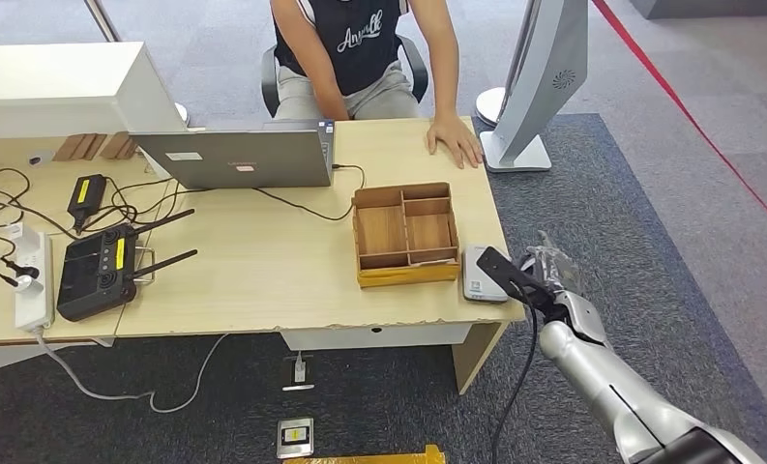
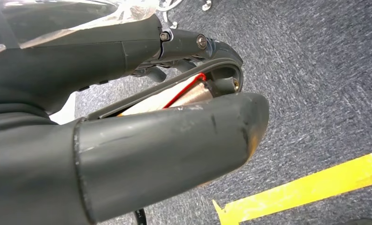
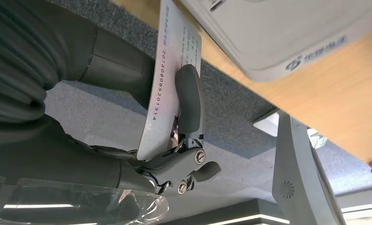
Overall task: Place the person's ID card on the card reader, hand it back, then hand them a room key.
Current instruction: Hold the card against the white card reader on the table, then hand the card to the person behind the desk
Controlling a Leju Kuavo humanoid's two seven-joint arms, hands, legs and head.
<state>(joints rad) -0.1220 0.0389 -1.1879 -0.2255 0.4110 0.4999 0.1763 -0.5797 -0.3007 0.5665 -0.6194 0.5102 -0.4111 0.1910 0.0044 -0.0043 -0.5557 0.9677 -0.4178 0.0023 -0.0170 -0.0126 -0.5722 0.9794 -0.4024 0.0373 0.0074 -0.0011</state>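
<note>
My right hand (image 3: 174, 136) pinches the card (image 3: 167, 89) edgewise off the counter's (image 1: 263, 280) 4 o'clock corner, beside the reader (image 1: 481, 275). I judge a thin grip: it may slip and drop to the floor.

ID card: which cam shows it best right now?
Right wrist view. The ID card sits close up, printed digits readable, pinched by the right hand's fingers near the card reader. In the head view the hand hides the card. The left wrist view looks at floor.
</note>
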